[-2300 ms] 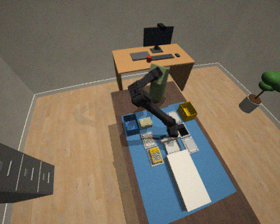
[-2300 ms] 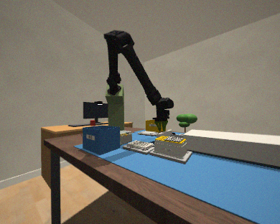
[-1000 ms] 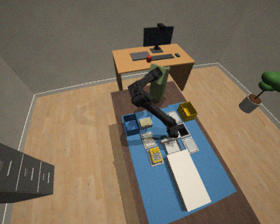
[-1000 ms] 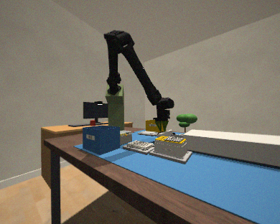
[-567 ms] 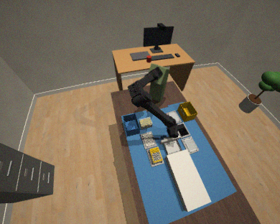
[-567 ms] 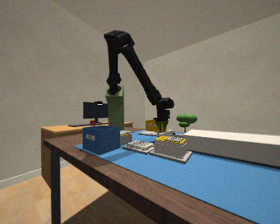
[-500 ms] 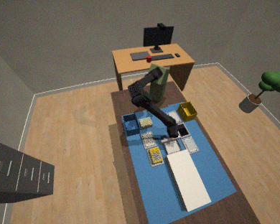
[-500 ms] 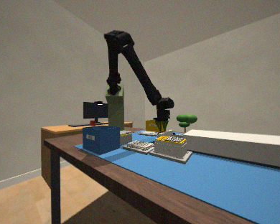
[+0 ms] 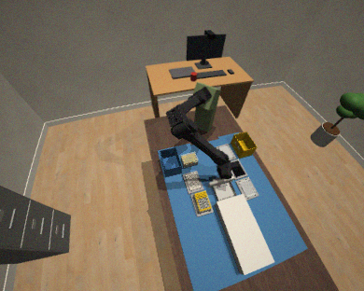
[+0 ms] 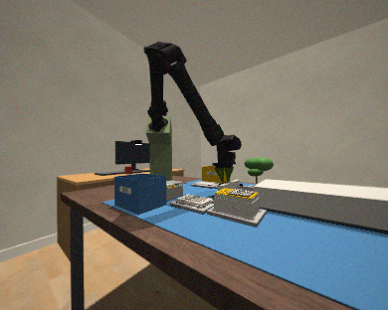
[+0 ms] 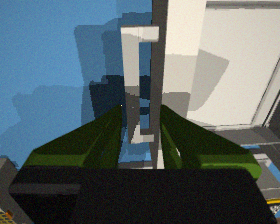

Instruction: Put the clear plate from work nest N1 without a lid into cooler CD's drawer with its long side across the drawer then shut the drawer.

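Observation:
The cooler CD [image 9: 245, 233] is a long white box on the blue mat; it also shows in the exterior view [image 10: 330, 199]. Its drawer front [image 11: 178, 60] and grey bar handle [image 11: 133, 80] fill the wrist view. The drawer [image 9: 224, 190] stands well out toward the arm's base. My gripper [image 11: 140, 111] is partly open, with one green finger on each side of the bar handle and some gap around the bar. It also shows in the top and exterior views [image 9: 217, 182] [image 10: 224, 176]. A pale plate [image 9: 246, 187] lies in a nest right of the drawer; I cannot tell whether it is the clear one.
A blue bin [image 9: 170, 160] stands at the mat's left, a yellow bin [image 9: 244, 144] at its right. A yellow-topped tip box [image 9: 202, 201], a rack [image 9: 191, 182], a cream box [image 9: 189, 159], a plate [image 9: 226, 151] and a black block [image 9: 238, 170] surround the gripper.

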Available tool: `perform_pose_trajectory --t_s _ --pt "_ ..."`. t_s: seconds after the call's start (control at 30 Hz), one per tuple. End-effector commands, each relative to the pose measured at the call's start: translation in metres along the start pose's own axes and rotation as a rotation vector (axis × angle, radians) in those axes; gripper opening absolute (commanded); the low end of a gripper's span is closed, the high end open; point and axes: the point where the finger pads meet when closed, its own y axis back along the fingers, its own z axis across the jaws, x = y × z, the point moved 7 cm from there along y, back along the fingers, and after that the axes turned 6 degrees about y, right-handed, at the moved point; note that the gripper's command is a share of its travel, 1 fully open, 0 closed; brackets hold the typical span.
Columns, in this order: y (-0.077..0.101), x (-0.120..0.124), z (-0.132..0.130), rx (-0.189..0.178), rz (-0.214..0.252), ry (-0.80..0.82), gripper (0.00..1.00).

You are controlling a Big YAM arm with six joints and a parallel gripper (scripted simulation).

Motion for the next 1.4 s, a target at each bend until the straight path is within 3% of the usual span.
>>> perform_pose_trajectory --t_s 0.0,1.37 --pt "-0.04 -0.0002 0.0322 -0.081 0.004 0.017 0.3" --pt "-0.0396 -0.0011 0.0371 -0.087 0.001 0.022 0.3"
